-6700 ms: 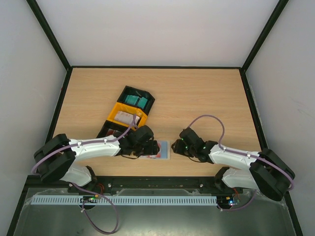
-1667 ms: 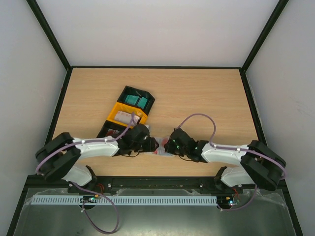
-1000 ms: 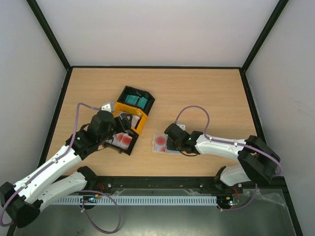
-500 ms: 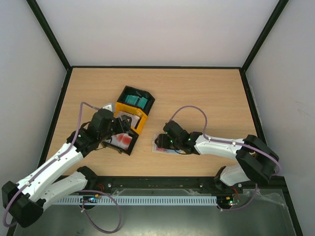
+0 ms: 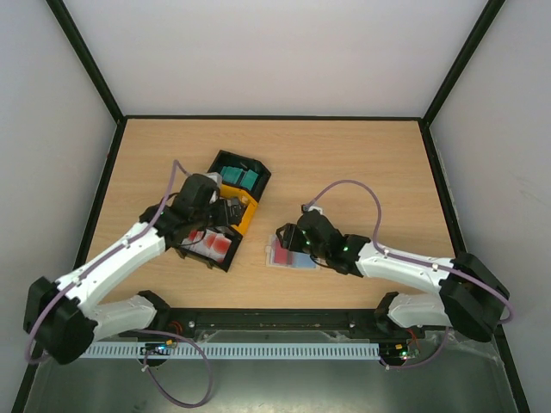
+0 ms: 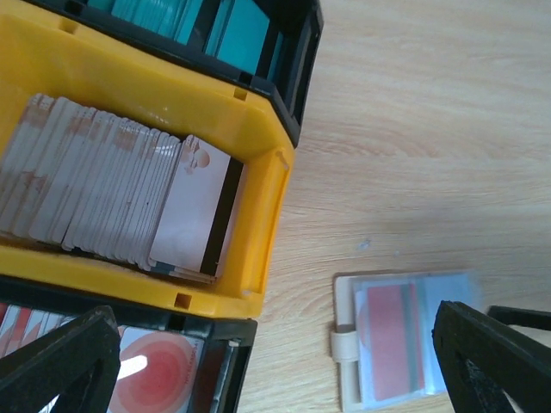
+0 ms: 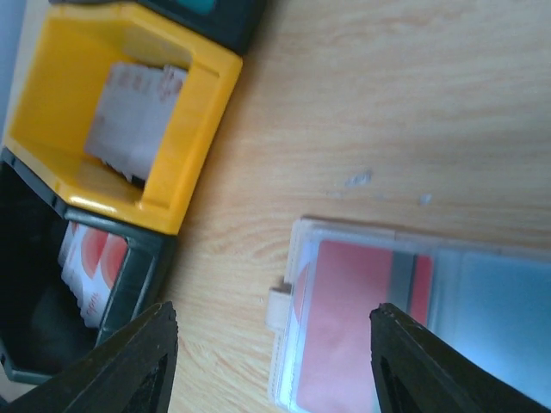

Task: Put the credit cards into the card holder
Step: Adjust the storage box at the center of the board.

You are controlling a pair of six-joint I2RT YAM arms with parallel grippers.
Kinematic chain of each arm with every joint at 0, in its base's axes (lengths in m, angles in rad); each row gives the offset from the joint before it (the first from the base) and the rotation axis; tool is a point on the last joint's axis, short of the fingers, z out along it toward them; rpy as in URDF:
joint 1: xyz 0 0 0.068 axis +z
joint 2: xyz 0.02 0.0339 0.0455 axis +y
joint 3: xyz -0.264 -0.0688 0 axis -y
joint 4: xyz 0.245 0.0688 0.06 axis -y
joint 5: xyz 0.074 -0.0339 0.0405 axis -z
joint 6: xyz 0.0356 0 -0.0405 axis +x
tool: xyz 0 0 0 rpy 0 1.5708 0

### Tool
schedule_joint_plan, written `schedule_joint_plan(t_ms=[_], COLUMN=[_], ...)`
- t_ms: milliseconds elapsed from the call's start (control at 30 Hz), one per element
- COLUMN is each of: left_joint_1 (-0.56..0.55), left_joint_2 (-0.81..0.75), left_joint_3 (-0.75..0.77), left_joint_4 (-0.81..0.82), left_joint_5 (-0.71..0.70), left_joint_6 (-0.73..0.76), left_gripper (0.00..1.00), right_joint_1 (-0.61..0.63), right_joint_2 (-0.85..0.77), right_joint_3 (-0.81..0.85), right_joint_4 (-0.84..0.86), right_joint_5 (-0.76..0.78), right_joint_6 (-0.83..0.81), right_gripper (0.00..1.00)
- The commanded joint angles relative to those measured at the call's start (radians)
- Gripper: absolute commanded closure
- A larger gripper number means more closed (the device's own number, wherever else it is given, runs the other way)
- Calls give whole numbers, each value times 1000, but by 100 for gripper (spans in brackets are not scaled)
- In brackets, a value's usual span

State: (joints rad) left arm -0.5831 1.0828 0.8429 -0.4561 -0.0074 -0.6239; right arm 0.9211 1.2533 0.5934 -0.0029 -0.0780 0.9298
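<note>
Two arms divide the job. The left gripper (image 5: 226,206) hangs over the yellow bin (image 6: 269,202), jaws spread wide with nothing between them. It is lined up above the white/grey cards (image 6: 112,206), which stand packed on edge and so offer their top edges for a pinch (the likely next pick, I judge). The right gripper (image 7: 275,353) hovers low over the card holder (image 7: 362,236), jaws parted and empty; the holder lies beneath the gap, probably so it can be steadied, though contact cannot be made out. The holder lies open and flat on the table (image 5: 362,163) just right of the bins, clear sleeves upward. A red card (image 7: 344,327) and a bluish card (image 7: 491,318) already sit inside it, so the filling looks partly done. Teal cards (image 6: 241,26) and red-marked cards (image 6: 159,379) wait in the black bins (image 6: 297,77) flanking the yellow one.
</note>
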Motion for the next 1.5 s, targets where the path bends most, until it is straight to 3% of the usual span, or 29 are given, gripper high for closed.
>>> schedule_joint_plan(t_ms=[0, 100, 200, 300, 433, 700, 1200, 1467], left_joint_1=[8, 8, 6, -6, -50, -131, -77, -76], left_joint_2=[116, 212, 263, 262, 287, 363, 296, 210], left_joint_3=[57, 105, 107, 58, 7, -48, -86, -27], left_joint_4=[-23, -34, -5, 61, 83, -9, -147, -61], left_joint_5=[8, 36, 165, 335, 407, 223, -105, -19], left_joint_6=[63, 56, 53, 53, 34, -28, -82, 37], left_gripper=[1, 17, 36, 43, 43, 41, 35, 33], right_joint_1=[-18, -36, -52, -64, -74, -84, -86, -93], right_joint_2=[-34, -34, -38, -40, -31, -30, -65, -116], right_joint_3=[-11, -16, -32, -52, -73, -95, -87, -90], right_joint_4=[-23, -23, -18, -3, 20, 34, 22, 5], right_joint_5=[118, 125, 123, 115, 89, 82, 55, 55], right_joint_6=[-41, -63, -76, -84, -84, -71, -55, -67], right_gripper=[40, 40, 40, 40, 40, 40, 39, 39])
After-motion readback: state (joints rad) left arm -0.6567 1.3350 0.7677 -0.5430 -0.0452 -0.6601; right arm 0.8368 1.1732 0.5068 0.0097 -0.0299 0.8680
